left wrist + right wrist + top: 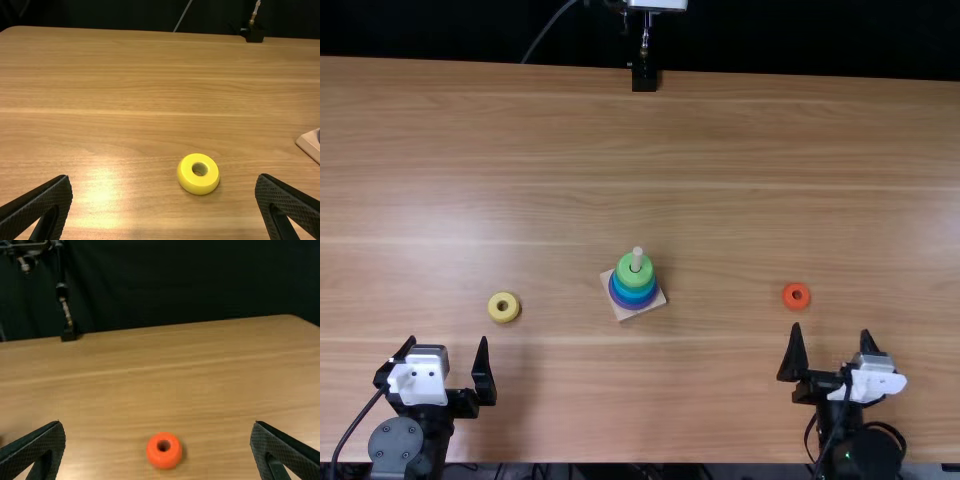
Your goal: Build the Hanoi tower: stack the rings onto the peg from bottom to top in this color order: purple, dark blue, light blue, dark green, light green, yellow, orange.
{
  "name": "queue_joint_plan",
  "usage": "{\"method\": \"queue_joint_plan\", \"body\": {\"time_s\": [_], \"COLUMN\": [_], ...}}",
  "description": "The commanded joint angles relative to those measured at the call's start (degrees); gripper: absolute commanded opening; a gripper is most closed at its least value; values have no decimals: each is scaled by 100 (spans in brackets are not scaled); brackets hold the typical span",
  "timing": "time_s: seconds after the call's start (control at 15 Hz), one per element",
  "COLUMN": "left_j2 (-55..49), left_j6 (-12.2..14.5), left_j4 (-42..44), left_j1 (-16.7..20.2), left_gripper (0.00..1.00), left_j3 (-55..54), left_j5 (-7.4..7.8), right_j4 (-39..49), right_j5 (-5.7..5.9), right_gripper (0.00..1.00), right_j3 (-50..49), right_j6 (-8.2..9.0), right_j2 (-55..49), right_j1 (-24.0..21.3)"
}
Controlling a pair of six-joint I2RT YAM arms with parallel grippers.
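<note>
The light brown desk (740, 150) spreads wide in front of me, and both my hands sit over its near side. My left hand (448, 341) is released, its two fingers spread well apart; my right hand (831, 330) is released too, with its fingers just as wide. Near the middle of the desk, between my hands and farther out than either, the pale square base (623, 315) lies turned at an angle, its peg (638, 257) standing upright. Around the peg, the purple ring (634, 305) is lowest, with blue rings above it and a light green ring (645, 275) on top; they overlap from up here, so a dark green one is probably tucked under that. The yellow ring (494, 309) lies flat on the desk, a little beyond my left hand and toward the base. The smaller orange ring (788, 295) lies flat as well, just past the fingertip of my right hand that is nearer the base.
</note>
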Motion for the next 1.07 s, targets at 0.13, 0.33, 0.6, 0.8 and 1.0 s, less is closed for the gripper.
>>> {"method": "queue_joint_plan", "body": {"time_s": [0.13, 0.33, 0.6, 0.8, 1.0], "left_j2": [-67, -67, -67, -67, -67], "left_j6": [28, 28, 28, 28, 28], "left_j4": [-442, -442, -442, -442, -442], "left_j1": [24, 24, 24, 24, 24], "left_gripper": [100, 100, 100, 100, 100], "left_j3": [-633, -633, -633, -633, -633], "left_j5": [43, 43, 43, 43, 43], "right_j4": [-830, -1083, -1104, -1104, -1104], "right_j5": [-80, -101, -196, -196, -196], "right_gripper": [100, 100, 100, 100, 100], "right_j3": [-110, -110, -110, -110, -110], "right_j6": [-18, -29, -240, -240, -240], "right_j2": [-69, -69, -69, -69, -69], "right_j1": [-18, -44, -18, -18, -18]}}
